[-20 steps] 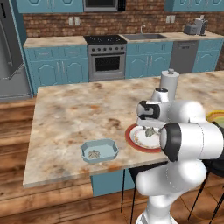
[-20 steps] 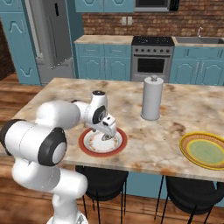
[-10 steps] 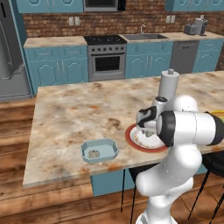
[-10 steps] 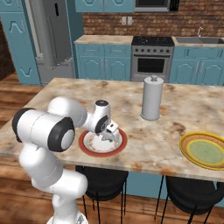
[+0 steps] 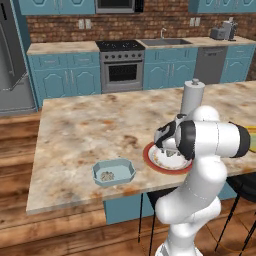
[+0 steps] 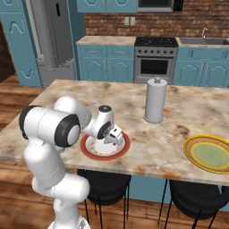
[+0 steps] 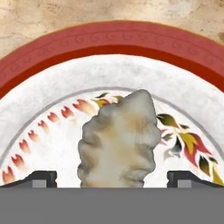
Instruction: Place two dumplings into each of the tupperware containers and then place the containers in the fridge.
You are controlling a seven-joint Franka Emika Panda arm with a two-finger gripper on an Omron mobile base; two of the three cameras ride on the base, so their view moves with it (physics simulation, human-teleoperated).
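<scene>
A lumpy beige dumpling [image 7: 118, 140] lies on the red-rimmed plate [image 7: 109, 39] right in front of my hand. My gripper [image 7: 112, 179] is open, with one dark fingertip [image 7: 41, 178] on each side of the dumpling and apart from it. Seen from the base, the gripper [image 5: 167, 150] [image 6: 112, 139] hangs low over the plate [image 5: 152, 162] [image 6: 91, 152] near the counter's front edge. A pale blue tupperware container [image 5: 125, 176] stands left of the plate with one small beige dumpling [image 5: 106, 175] inside. The fridge [image 5: 10, 60] [image 6: 53, 38] stands open at the far left.
A tall grey cylinder [image 5: 195, 97] [image 6: 155, 100] stands upright just behind the plate. A yellow round plate [image 6: 209, 153] lies further right on the counter. Dark stools [image 6: 105, 185] sit under the counter's front edge. The stove [image 5: 122, 67] is at the back wall.
The hand has come down from above the plate to just over it. The elbow has risen higher. The jaws have stayed open.
</scene>
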